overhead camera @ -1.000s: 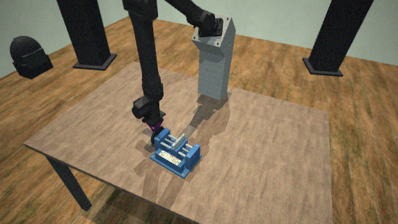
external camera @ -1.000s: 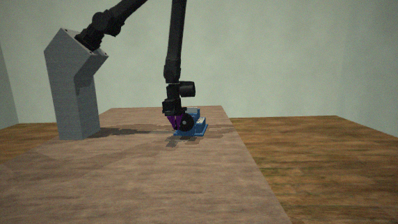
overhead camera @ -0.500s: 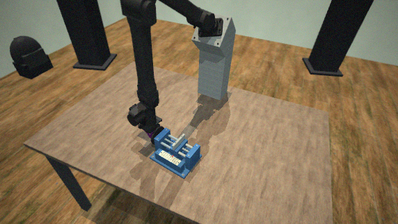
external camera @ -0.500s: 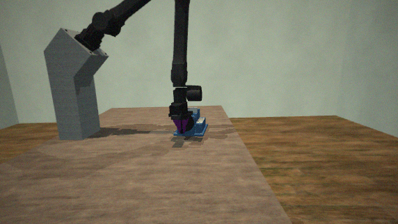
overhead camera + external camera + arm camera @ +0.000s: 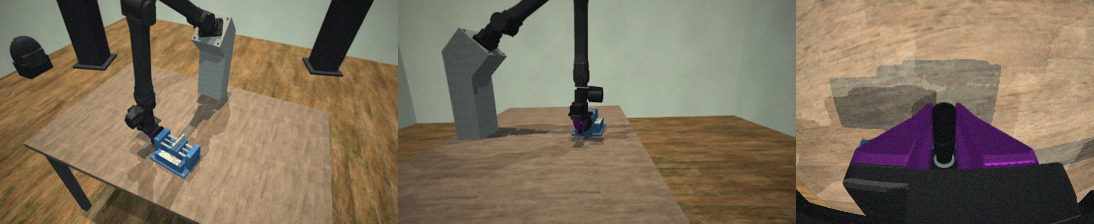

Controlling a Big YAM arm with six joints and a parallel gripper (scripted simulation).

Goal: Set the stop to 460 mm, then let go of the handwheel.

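Arm point(image 5: 140, 66) reaching steeply down, purple jaws clamped on handwheel point(image 5: 943, 129)

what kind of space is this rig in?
Probably a bare workshop or test room: wooden table, plank floor, a blue stop fixture, and dark support posts.

White scale strip point(image 5: 169, 157) on blue fixture point(image 5: 192, 156) — markings unreadable

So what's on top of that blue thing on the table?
The blue fixture carries pale rails, a grey stop block across them and a white scale. Its handwheel end is covered by the gripper, shut on a dark handle.
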